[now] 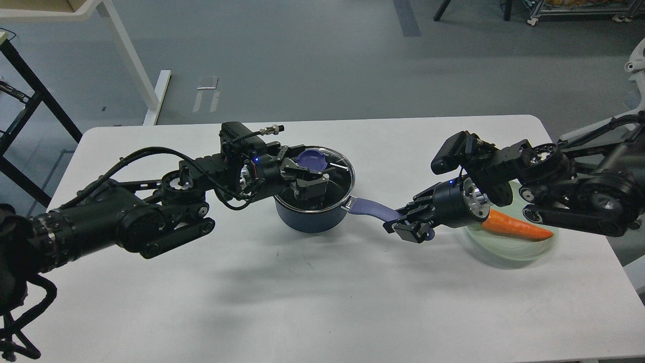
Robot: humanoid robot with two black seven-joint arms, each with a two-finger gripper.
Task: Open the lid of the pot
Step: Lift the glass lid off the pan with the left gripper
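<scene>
Head view is showing the left gripper (308,171) closing its 2 fingers on the lid (332,169) knob, the lid sitting on the pot (310,219) near the desk's (302,302) far edge, while the right gripper (410,227) is clamping the pot handle.

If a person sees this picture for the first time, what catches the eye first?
Mid-table, the left gripper closes around the knob of the lid on the pot. The right gripper clamps the pot's handle. Behind it, an orange carrot lies on a plate.

white table (302,282) carries the pot (315,218) and green plate (509,252).
</scene>
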